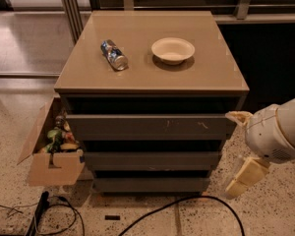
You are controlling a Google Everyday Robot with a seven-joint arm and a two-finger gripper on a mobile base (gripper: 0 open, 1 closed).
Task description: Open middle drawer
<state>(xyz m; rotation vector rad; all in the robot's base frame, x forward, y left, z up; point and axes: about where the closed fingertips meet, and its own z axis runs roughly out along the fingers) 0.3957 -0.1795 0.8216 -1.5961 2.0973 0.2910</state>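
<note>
- Gripper (247,149) low at cabinet's (137,77) 4 o'clock, just off the drawer fronts' right ends. Jaws open.
- Cream tip by top drawer's (147,127) right corner; contact unclear.
- Mid drawer (152,160) is 2nd front down, pushed in, no interior showing.
- On top: can (114,54) on its side at 10 o'clock, bowl (172,49) at 1 o'clock.
- Box (51,161) on floor at 8 o'clock, cables (177,208) at 6.

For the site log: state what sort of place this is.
Probably an office or lab test area: three-drawer cabinet on speckled floor, loose cables, cardboard box alongside. The gripper is right of the cabinet.
</note>
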